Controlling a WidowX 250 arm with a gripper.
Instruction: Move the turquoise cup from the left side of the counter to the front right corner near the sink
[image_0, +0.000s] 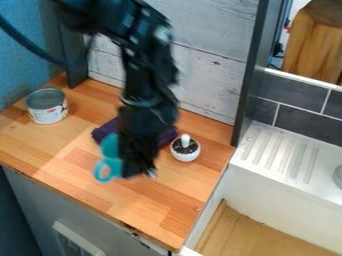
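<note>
The gripper (140, 172) hung by the teal cup (112, 164), over the middle of the wooden countertop (143, 202); whether it was clamped on the cup, or had the cup lifted, couldn't be told. Purple cloth (102, 132) lay behind.

bare wood on the light-brown wooden worktop (73, 150) runs along its front edge and widens toward the front right corner, leaving a low way in from the front. another gap lies between the grey-topped round metal tin (48, 112), near the left edge, and the turquoise cup with a ring handle (111, 150). the middle is blocked: the black gripper (139, 175) stands just beside the cup, with the dark purple cloth (105, 131) behind. the small round white pot with a white knob (185, 152) narrows the passage toward the right edge. whitewashed planks (210, 75) wall off the back edge.
</note>
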